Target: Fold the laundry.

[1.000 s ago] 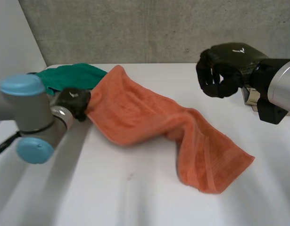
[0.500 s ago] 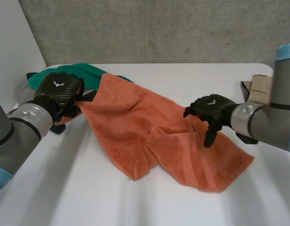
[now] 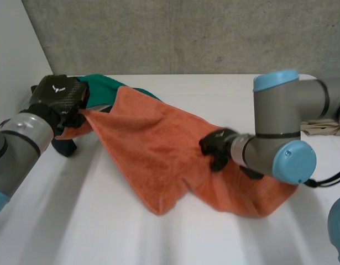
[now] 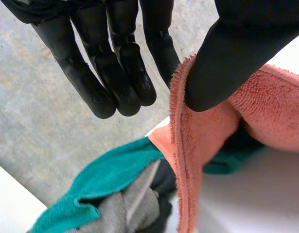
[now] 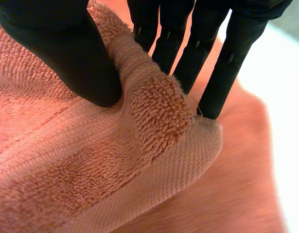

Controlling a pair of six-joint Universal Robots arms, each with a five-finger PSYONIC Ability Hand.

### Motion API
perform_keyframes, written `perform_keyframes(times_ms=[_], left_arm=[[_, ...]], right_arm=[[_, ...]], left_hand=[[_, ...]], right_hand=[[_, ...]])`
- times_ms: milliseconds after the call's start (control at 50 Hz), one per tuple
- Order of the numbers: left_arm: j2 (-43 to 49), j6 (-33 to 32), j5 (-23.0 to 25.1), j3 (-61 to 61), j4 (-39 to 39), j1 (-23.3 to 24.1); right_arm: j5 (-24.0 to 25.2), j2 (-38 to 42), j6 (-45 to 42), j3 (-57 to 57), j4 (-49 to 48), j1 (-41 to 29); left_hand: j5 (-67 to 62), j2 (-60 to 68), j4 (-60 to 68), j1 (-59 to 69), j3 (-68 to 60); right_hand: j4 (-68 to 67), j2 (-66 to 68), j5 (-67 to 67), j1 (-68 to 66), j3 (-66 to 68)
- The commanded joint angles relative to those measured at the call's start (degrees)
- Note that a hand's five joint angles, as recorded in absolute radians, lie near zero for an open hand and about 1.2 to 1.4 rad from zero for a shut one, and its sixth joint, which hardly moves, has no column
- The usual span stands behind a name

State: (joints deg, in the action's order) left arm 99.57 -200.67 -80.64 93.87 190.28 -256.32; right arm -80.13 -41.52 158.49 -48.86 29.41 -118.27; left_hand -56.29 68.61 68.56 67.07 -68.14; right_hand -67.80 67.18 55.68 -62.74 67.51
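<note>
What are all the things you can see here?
orange towel: one, orange, across the table's middle, one corner lifted
green cloth: one, green, behind that lifted corner
grey clothing: one, grey, under the green cloth
brown item: one, at the table's right edge, too hidden to name
table: one, white
left hand: one, black, pinching the towel's corner
right hand: one, black, pinching a towel fold

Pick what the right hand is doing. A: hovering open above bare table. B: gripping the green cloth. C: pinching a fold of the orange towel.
C: the right hand has a raised fold of the orange towel pinched between its thumb and fingers.
</note>
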Motion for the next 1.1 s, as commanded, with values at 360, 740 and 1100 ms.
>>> perform_keyframes(times_ms=[360,740,1100], left_arm=[[10.73,-2.18,-10.86,-36.23,5.98,5.48],[11.6,-7.63,-3.74,9.66,14.94,6.54],[18.55,-10.09,-3.56,8.53,15.3,1.79]], right_arm=[[-2.93,-24.92,-2.75,-0.26,-41.89,11.39],[2.97,-19.12,-6.26,-31.9,-29.06,18.78],[4.28,-25.09,-6.27,-34.46,-23.52,26.16]], left_hand=[[-13.71,11.39,11.44,12.93,-11.86],[-13.71,11.39,11.44,12.93,-11.86],[15.68,-18.0,-17.95,-16.46,17.53]], right_hand=[[-12.2,12.82,14.32,-17.26,12.49],[-12.2,12.82,14.32,-17.26,12.49],[-12.2,12.82,14.32,-17.26,12.49]])
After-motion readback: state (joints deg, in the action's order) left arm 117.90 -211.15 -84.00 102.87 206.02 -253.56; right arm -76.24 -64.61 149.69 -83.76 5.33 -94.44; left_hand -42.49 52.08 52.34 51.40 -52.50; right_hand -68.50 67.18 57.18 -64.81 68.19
